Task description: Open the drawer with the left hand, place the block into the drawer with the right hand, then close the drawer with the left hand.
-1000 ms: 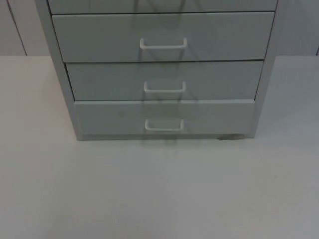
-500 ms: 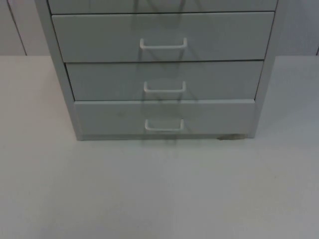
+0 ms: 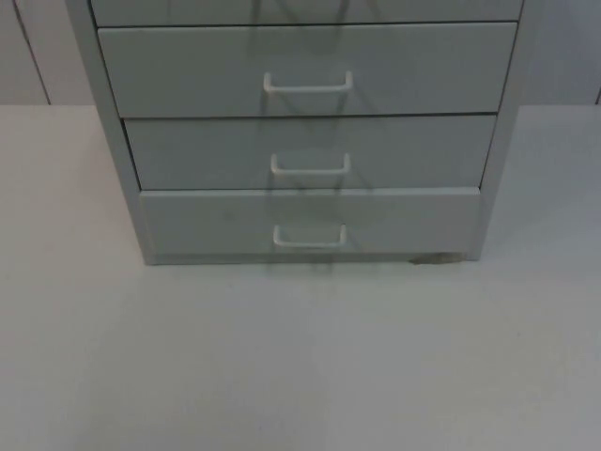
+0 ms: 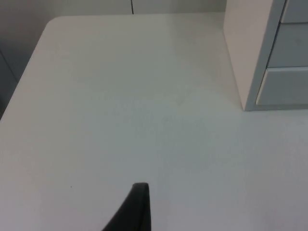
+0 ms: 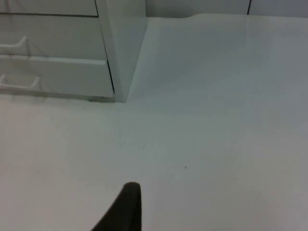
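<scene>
All drawers of the cabinet (image 3: 310, 132) were shut, and no block could be seen on the counter (image 3: 300, 357) before it. To open well, the left claw (image 4: 137, 211) should meet a drawer handle (image 3: 310, 236) squarely, then pull straight out. The left claw hung off the cabinet's left corner, the right claw (image 5: 126, 209) off its right; whether either was spread I cannot tell. The top view gave all three handles head-on; the wrist views gave the cabinet's flanks.

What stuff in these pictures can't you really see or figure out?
- What is inside the drawers: all the fronts in the top view are shut, down to the bottom drawer.
- The top of the cabinet: cut off by the top view's upper edge.
- The left gripper: one black fingertip shows, so open or shut is unclear.
- The right gripper: the same, one fingertip.
- The small speck at the cabinet's foot: too small to name.
</scene>
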Tool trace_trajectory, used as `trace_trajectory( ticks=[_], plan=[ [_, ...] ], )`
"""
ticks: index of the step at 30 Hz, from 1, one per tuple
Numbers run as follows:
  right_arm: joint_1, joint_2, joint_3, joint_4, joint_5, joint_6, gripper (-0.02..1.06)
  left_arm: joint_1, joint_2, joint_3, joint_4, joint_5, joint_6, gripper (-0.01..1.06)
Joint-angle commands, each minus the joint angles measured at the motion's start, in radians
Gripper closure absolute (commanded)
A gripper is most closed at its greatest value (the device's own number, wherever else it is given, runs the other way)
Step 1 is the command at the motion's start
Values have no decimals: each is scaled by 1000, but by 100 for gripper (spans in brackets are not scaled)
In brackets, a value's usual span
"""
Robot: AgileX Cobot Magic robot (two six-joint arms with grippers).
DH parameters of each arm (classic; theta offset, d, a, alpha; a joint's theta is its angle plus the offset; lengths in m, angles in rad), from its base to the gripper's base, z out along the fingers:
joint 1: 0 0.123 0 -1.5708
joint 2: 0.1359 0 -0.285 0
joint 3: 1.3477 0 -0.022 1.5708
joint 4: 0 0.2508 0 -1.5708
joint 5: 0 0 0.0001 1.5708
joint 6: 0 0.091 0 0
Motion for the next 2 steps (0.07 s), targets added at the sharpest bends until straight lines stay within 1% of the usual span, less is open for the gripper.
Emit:
trace_trajectory(
  ticks=[1,2],
  plan=[
    [-24,-4,0,0,-5,-5,-1,4,-4,5,0,3,-8,0],
    [-38,-4,0,0,-5,-5,-1,4,-4,5,0,3,-8,0]
  ],
)
